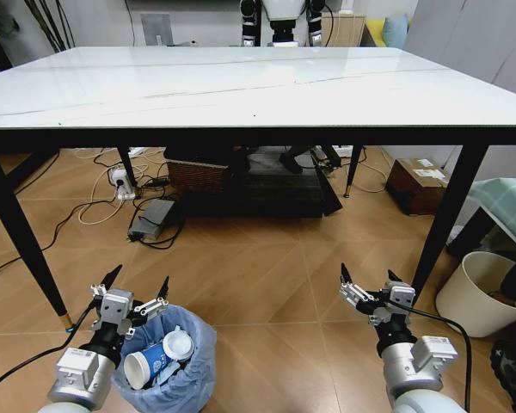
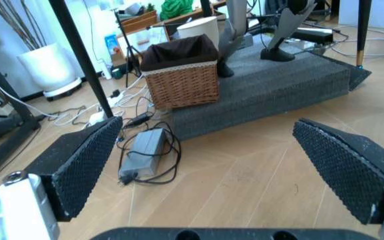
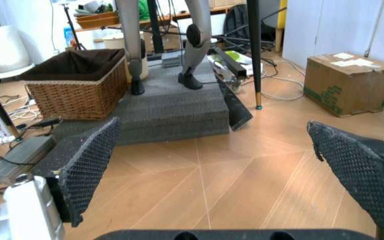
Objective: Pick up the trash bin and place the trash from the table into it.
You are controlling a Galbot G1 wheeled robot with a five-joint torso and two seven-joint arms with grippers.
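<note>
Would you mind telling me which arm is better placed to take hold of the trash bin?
Probably the left. The left gripper hangs open right beside the rim of the trash bin, which stands on the floor holding a paper cup. The right gripper, also open, is well off to the other side.

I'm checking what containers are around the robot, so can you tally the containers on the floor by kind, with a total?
Blue-lined trash bin: 1
White bucket: 2
Wicker basket: 1
Cardboard box: 1
White plant pot: 1
Total: 6
</note>
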